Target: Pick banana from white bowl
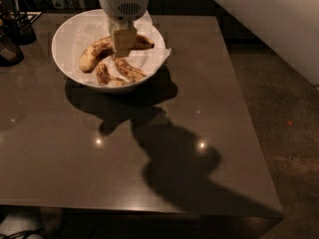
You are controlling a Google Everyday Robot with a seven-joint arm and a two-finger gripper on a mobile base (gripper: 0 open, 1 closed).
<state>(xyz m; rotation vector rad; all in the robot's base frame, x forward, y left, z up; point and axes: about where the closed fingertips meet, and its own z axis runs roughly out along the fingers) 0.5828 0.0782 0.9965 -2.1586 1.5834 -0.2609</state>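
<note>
The white bowl (pixel 67 39) stands at the table's far left, lined with crumpled white paper. The banana (pixel 92 58), long, curved and brown-speckled, is held in my gripper above the bowl's middle. Its right end (pixel 143 44) shows past the gripper. My gripper (pixel 123 43) hangs at a tilt from its white wrist, right over the banana's middle, and hides that part. Two shorter brown-yellow pieces (pixel 128 69) lie in the bowl's near half.
Dark containers (pixel 11 48) stand at the table's far left edge. The dark table (pixel 164 163) ends at the right about three quarters across the frame, with floor (pixel 289 133) beyond. Part of my white arm (pixel 269 14) fills the upper right corner.
</note>
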